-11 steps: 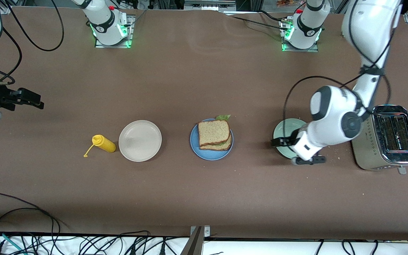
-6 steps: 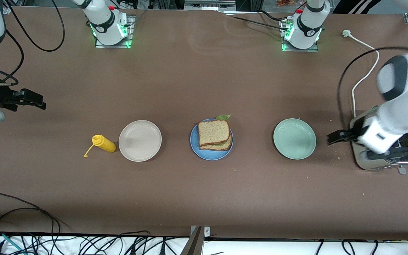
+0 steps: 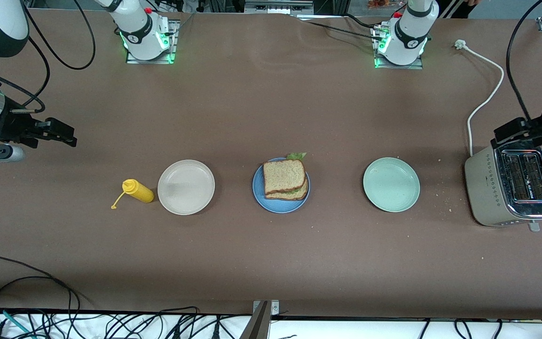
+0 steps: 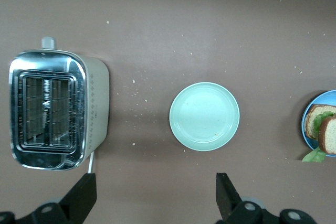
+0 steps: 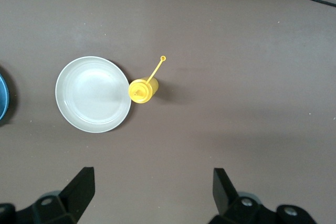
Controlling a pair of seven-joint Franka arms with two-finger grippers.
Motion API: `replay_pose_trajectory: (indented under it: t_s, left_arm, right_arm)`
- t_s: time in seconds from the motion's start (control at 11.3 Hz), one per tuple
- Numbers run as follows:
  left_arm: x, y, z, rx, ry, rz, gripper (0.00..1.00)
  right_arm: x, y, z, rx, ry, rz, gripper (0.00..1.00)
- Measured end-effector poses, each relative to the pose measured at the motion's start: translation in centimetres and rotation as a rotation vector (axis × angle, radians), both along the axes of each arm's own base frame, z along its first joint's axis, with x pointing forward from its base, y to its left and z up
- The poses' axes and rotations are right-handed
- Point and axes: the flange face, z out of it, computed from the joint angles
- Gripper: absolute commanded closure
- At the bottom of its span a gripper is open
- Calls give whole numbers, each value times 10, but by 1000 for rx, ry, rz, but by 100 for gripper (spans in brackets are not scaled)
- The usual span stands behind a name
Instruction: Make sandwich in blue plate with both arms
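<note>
the sandwich [image 3: 284, 179] sits on the blue plate [image 3: 258, 190], and i place everything else from that plate. the top slice of bread lies a little askew over the bottom one, with green lettuce [image 3: 296, 156] poking out at the edge farther from the front camera.

toward my left arm's end of the worktop [image 3: 271, 108] from the blue plate lies the pale green plate [image 3: 391, 184], bare, with crumbs scattered around it. further that way stands the toaster [image 3: 511, 188], its white cord [image 3: 482, 99] trailing off toward the bases.

toward my right arm's end from the blue plate lies the white plate [image 3: 186, 187], and just beside that stands the yellow squeeze bottle [image 3: 137, 191], its cap hanging off on a strap.

my left claw [image 4: 155, 203] hangs in the air over the toaster's end of the worktop, fingers spread wide, holding nothing. my right claw [image 5: 152, 192] hangs over the worktop well apart from the bottle, also spread wide and holding nothing.
</note>
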Motion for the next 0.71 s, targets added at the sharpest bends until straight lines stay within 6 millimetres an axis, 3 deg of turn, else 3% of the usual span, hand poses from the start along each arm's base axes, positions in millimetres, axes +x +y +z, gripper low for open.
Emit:
replay_pose_trajectory:
  t_s: [0.27,0.35,0.71]
  left_arm:
    - [-25,4,33,9,-25,9,1]
    - [-33,3,33,10,-16,5,5]
    - [-51,-3,18,-15,10,-43,0]
  right_arm:
    - [0,-6,-1,-53,0,5,0]
    - [1,-8,-2,-71,2,6,0]
    - [2,-17,-8,-87,14,-5,0]
